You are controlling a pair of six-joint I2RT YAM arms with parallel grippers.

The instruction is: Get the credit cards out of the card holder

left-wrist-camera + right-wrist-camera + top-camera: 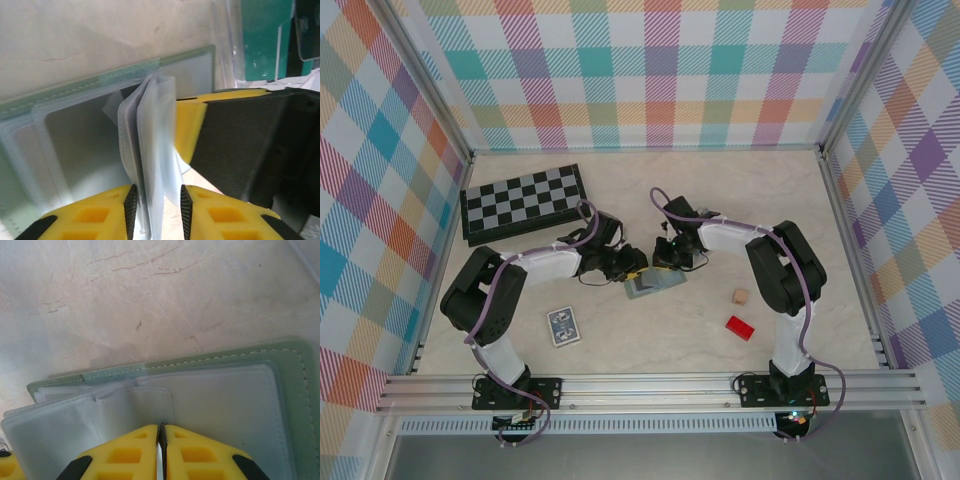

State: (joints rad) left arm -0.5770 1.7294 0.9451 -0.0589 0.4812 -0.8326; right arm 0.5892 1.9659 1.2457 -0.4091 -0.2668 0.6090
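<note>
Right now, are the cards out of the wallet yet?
Not yet. Done: the card holder lies open. In hand: the left gripper is closing on its upright clear sleeves; the right gripper is shut close beside them. Left: actually emptying it.

arms [555,262]: black joints, white links | cables [656,197]: purple | pincer fingers [90,215]: yellow

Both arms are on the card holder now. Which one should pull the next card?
Left, probably. The left end effector straddles the upright clear sleeves, placed to pinch and draw. The right end effector is shut over the card holder, better suited to steadying it.
</note>
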